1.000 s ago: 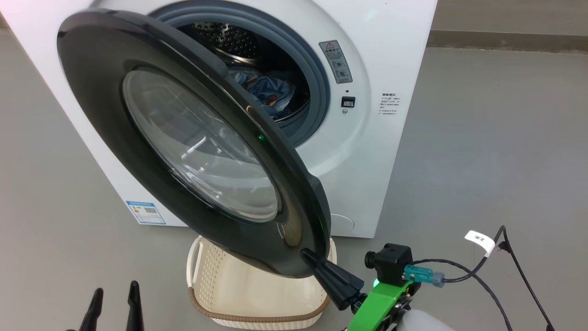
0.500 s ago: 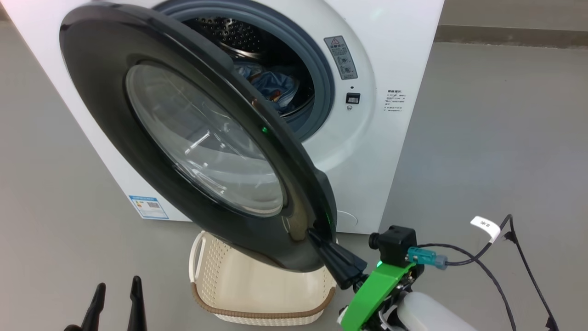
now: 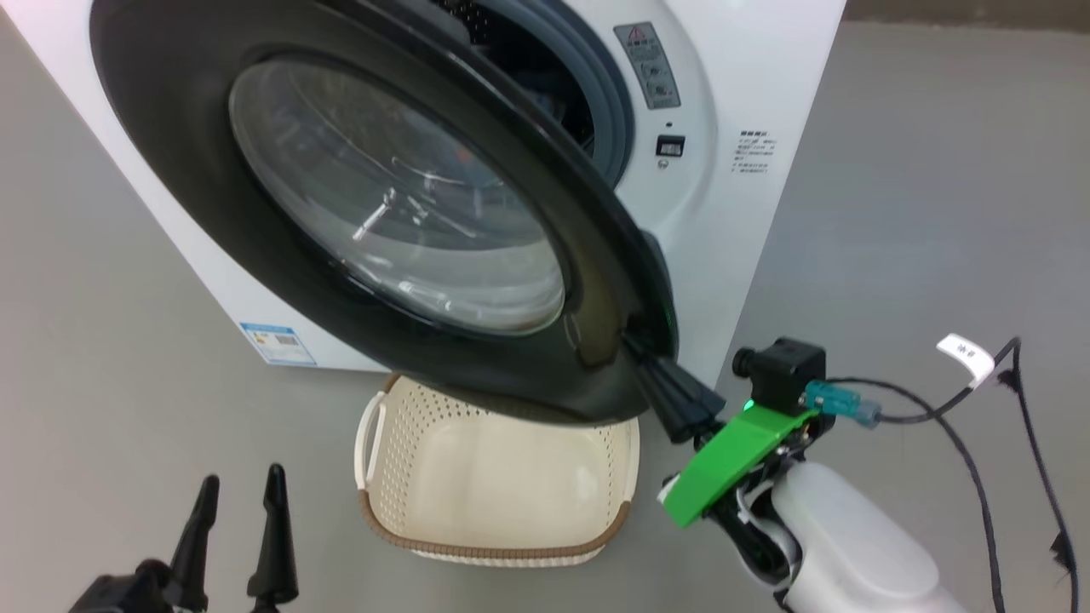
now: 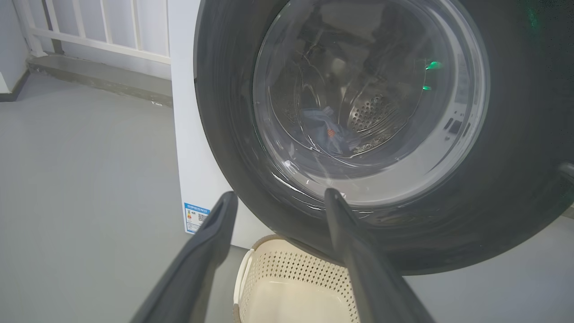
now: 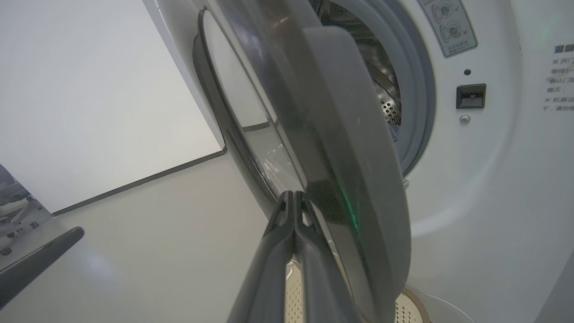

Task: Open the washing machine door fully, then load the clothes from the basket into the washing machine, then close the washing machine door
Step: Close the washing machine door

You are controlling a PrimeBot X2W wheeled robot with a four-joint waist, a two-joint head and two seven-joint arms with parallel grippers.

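Touching glossy black-rimmed, glass-bowled door (image 3: 392, 196) w/ fingers-together right end effector (image 3: 640, 351); left end effector (image 3: 243, 477) spread wide.

The washing machine door (image 3: 170, 170) hides the far rim of the basket (image 3: 494, 552) and most of the drum (image 5: 388, 101).

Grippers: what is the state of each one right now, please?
Left gripper: open, holding nothing.
Right gripper: closed, holding nothing, tips at the edge of the washing machine door.
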